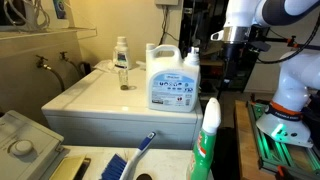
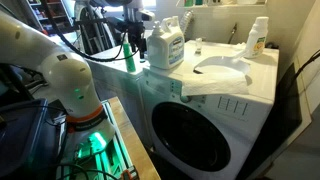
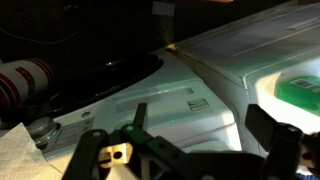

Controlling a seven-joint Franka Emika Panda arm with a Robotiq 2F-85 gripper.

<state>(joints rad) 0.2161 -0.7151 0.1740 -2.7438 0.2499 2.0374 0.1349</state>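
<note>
My gripper hangs just off the edge of a white washing machine, close to a large white detergent jug with a blue label. In the wrist view its fingers are spread wide with nothing between them, above the washer's lid. A green thing lies at the right of that view. In an exterior view the gripper is beside the jug, with a green bottle just under it.
A small clear bottle stands on the washer's far side; it also shows in an exterior view. A green spray bottle and a blue brush are in the foreground. The washer door faces front. The robot base stands beside it.
</note>
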